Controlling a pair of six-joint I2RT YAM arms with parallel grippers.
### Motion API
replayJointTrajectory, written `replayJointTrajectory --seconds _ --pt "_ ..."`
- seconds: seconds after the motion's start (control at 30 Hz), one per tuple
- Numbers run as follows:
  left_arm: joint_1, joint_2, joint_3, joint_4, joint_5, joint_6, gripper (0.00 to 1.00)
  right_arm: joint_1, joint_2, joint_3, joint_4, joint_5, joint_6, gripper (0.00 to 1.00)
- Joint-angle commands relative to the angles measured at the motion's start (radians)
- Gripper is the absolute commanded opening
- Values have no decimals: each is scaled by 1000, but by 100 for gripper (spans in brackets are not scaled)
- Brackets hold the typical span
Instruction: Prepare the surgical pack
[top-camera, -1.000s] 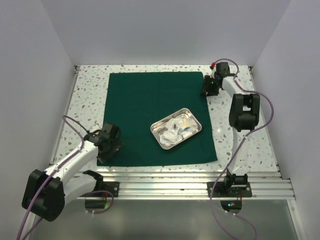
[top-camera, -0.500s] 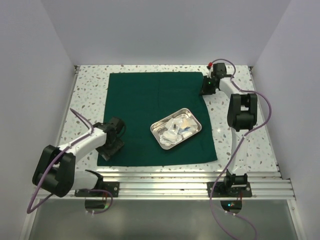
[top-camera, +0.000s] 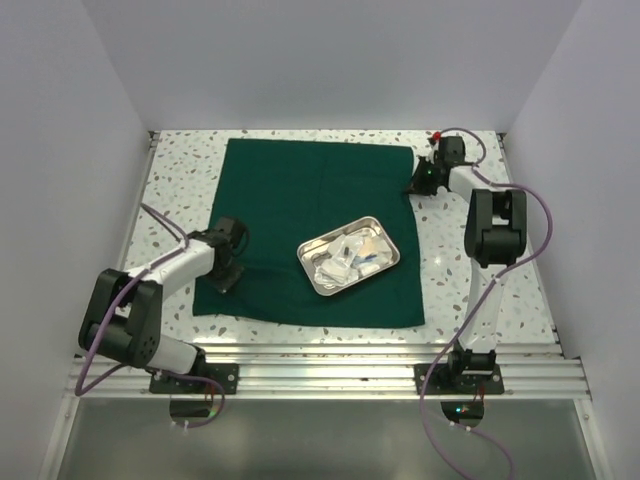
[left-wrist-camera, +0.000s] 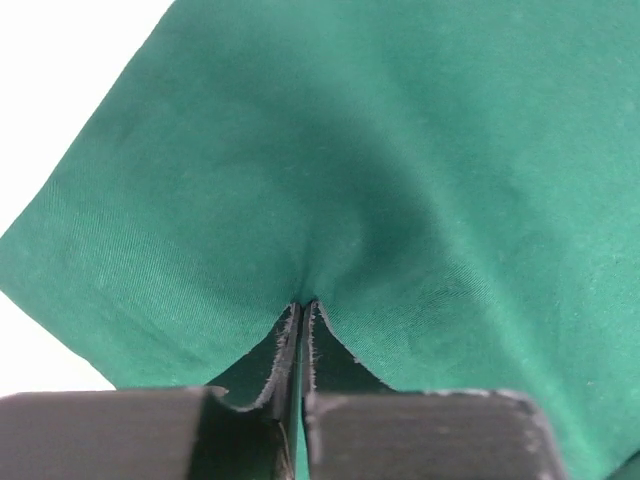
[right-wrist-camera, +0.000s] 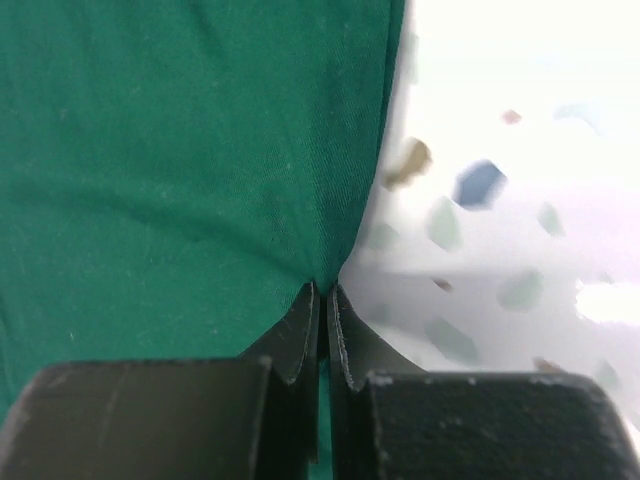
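The surgical pack is a dark green drape (top-camera: 300, 200) spread flat on the table, with a shiny steel tray (top-camera: 384, 262) of small white packets (top-camera: 345, 258) lying on it right of centre. My left gripper (top-camera: 228, 270) is shut on the drape (left-wrist-camera: 330, 170) near its near-left corner; the cloth puckers into the closed jaws (left-wrist-camera: 302, 305). My right gripper (top-camera: 421, 178) is shut on the drape (right-wrist-camera: 180, 150) at its far-right corner, the edge pinched between the closed jaws (right-wrist-camera: 323, 288).
The speckled white table (top-camera: 180, 180) shows around the drape, with white walls on three sides. An aluminium rail (top-camera: 340, 365) with both arm bases runs along the near edge. Cables loop beside each arm.
Both grippers have closed on the drape. The left arm moved inward along the near-left edge, the right stayed at the far-right corner, and the drape with its tray has slid slightly.
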Motion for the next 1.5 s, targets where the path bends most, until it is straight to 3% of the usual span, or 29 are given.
replayJointTrajectory --seconds 0.0,0.13,0.27,0.4,0.53,0.67,0.7,0.73,0.77,0.87,0.9,0.93,1.0,1.03,1.07,1.1,1.2,1.3,1.47 --pt "114 73 -58 213 -67 144 0 -39 -62 -114 34 49 40 0" --pt "189 124 -3 308 -36 248 0 -62 -163 -265 136 77 112 0" --pt "223 233 131 281 -44 307 0 -84 -289 -441 226 109 172 0" --pt "224 305 176 334 -1 301 0 -61 -518 -747 355 253 285 0" --pt "226 376 255 379 -10 337 0 -56 -658 -825 279 348 298 0" --pt "226 377 303 456 -44 485 0 -56 -740 -865 202 402 310 0" --pt "226 373 310 494 -35 543 1 -56 -753 -871 187 408 304 5" --pt "226 360 308 515 -24 569 7 -56 -754 -868 180 410 290 23" --pt "226 354 306 534 -17 604 11 -56 -756 -859 155 430 283 34" --pt "226 327 317 542 -30 634 24 -56 -800 -856 134 459 276 36" --pt "226 319 327 528 -44 649 28 -56 -813 -848 118 491 278 45" --pt "226 298 332 520 -52 660 40 -56 -834 -843 110 500 273 47" --pt "226 270 341 500 -67 693 49 -56 -849 -817 75 542 263 47" --pt "224 230 335 506 -67 713 66 -56 -860 -814 76 547 261 47" --pt "217 204 317 517 -67 748 76 -56 -860 -808 96 521 241 47" --pt "211 175 308 529 -91 755 100 -56 -856 -799 94 502 237 46" --pt "203 46 243 596 7 759 100 -46 -816 -756 101 409 218 43" --pt "195 6 200 609 106 717 100 32 -764 -699 82 343 172 47" --pt "184 -11 82 701 144 680 99 175 -757 -666 56 263 140 51"
